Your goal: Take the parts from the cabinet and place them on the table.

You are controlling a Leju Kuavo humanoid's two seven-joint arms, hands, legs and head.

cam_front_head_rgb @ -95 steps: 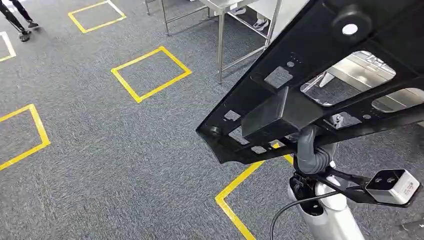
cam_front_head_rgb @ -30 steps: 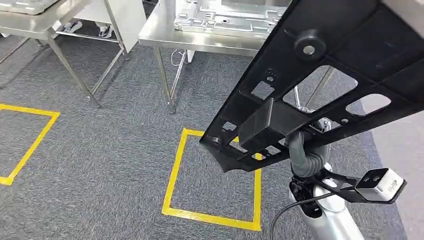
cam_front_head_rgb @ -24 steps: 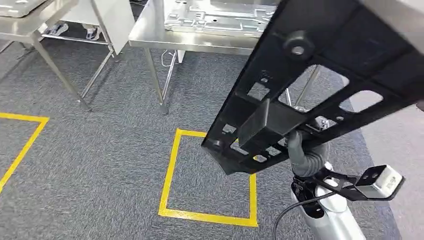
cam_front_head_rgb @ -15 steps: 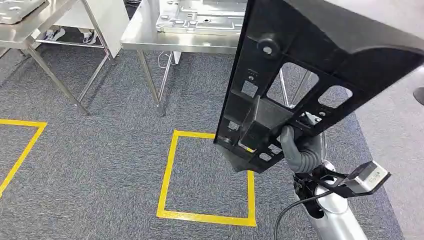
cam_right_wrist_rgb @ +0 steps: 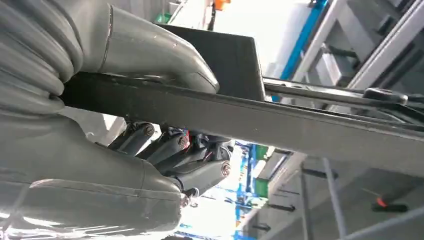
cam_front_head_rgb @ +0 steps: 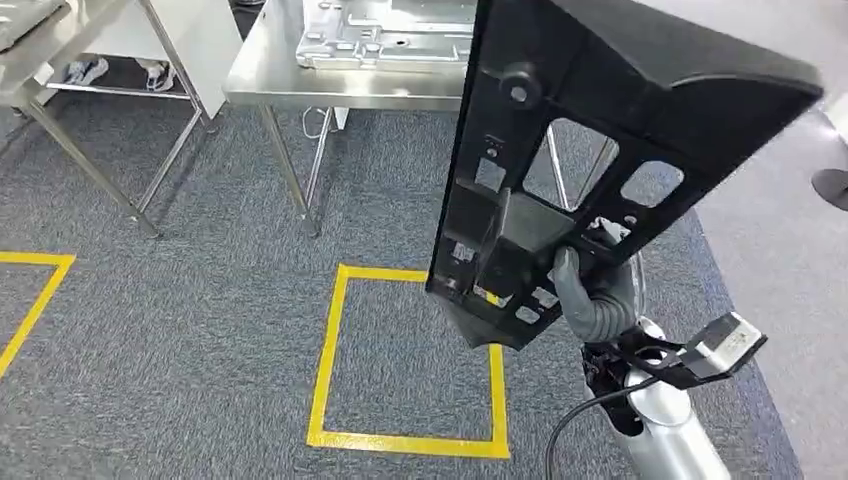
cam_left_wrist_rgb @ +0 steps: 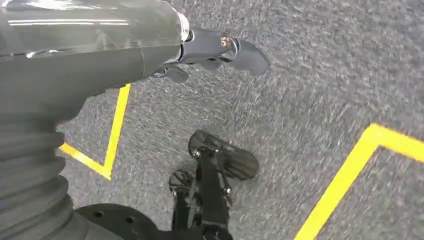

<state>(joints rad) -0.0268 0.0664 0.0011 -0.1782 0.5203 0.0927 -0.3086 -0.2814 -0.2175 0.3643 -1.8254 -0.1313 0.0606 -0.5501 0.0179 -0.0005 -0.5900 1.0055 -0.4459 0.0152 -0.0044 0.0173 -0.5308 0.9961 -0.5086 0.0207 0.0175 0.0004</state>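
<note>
Over the last few seconds the whole scene was shifted by the robot's turning and walking, so that the steel worktop (cam_front_head_rgb: 300, 88) was brought into the upper part of the head view, directly beyond the carried part; this was judged to mean the carry was nearly over and the placing was close. In the same interval the black panel (cam_front_head_rgb: 590, 130) was swung from a flat, slanting pose to a much steeper, near-upright one.

The panel was held above the carpet, on the near side of the worktop and to the right of the yellow floor square (cam_front_head_rgb: 330, 340). Its long axis was seen to run from the lower end at the right robot hand (cam_front_head_rgb: 592, 296) upward and away toward the worktop, with the broad cut-out face turned toward the camera.

The right robot hand was clamped on the panel's lower edge, thumb on one face and fingers (cam_right_wrist_rgb: 165, 147) on the other. The left robot hand (cam_left_wrist_rgb: 150, 45) was hung over the carpet holding nothing; its fingers were spread open.

A silver metal plate (cam_front_head_rgb: 385, 35) was already lying on the worktop.
</note>
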